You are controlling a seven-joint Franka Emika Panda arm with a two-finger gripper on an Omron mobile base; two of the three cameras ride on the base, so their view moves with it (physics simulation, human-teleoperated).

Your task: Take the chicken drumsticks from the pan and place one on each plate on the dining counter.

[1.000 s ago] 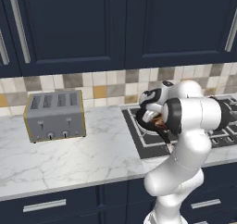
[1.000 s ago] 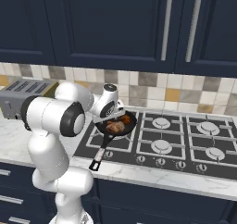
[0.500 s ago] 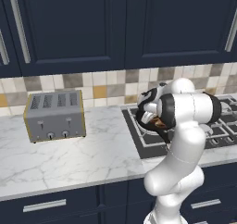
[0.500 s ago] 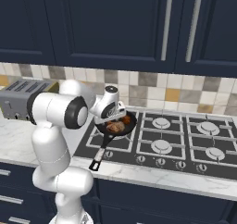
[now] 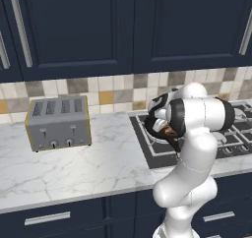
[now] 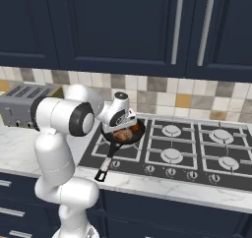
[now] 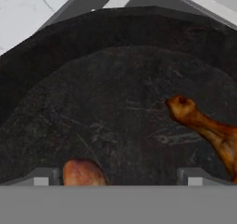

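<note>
The fingers (image 7: 118, 179) stand wide apart, low over the black pan (image 7: 115, 79), clamped on nothing. In the hand view one chicken drumstick (image 7: 206, 128) lies at about 3 o'clock on the pan floor, its knobbed bone end pointing toward the centre; the other drumstick (image 7: 83, 173) shows at 6 o'clock, between the two tips. From the right base view the pan (image 6: 135, 132) sits on the hob (image 6: 197, 156), leftmost burner, handle (image 6: 107, 164) pointing to 7 o'clock. A toaster (image 5: 58, 122) stands on the marble worktop (image 5: 74, 168), well apart at 9 o'clock.
</note>
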